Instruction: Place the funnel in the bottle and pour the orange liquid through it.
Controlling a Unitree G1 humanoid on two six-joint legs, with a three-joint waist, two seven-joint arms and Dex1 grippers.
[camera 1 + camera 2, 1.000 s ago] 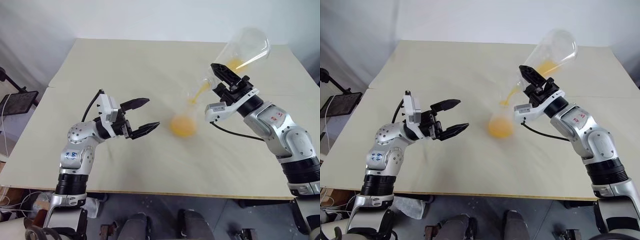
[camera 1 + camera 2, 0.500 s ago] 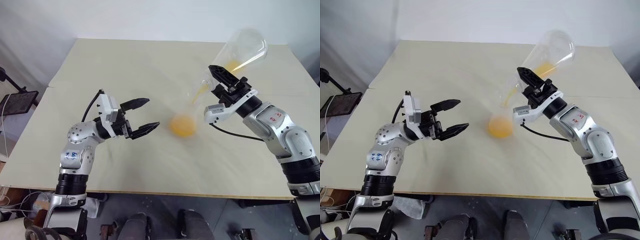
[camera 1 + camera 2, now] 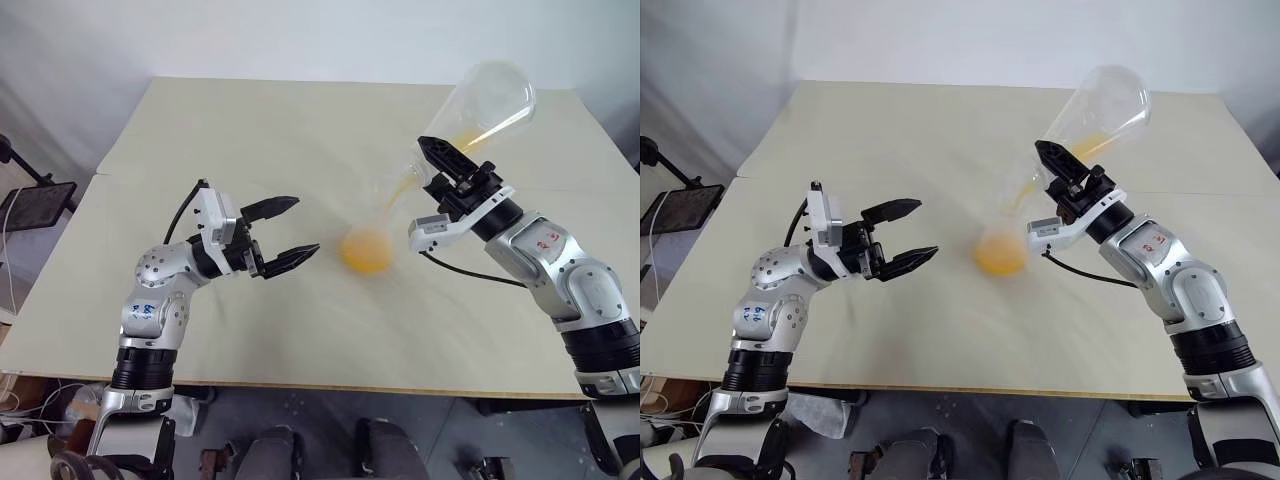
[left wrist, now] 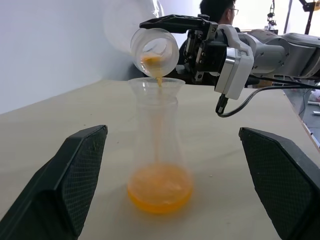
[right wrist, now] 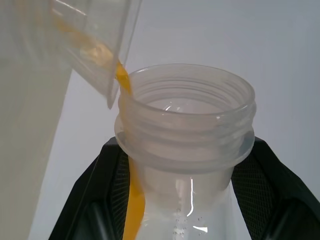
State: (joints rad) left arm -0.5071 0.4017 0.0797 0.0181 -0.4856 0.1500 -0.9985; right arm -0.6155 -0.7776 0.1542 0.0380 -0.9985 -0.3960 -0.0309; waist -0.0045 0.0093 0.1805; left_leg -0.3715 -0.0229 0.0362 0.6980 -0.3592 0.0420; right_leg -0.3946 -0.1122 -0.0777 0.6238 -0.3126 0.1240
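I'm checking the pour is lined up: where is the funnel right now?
The funnel sits in the bottle's mouth at mid-table, between the grippers, just below the tilted flask held by the right gripper.

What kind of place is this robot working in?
Probably a robotics lab or test room: a bare pale table against a plain wall, a person off its right side, and a stand with cables off its left side.

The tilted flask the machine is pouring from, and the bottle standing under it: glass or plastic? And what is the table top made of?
The flask looks like clear plastic: thin walls, moulded screw threads at its mouth. The bottle is cloudier, probably frosted plastic, with the funnel in its mouth. Glass cannot be ruled out for either. The table looks like pale matt board, possibly laminate or painted wood.
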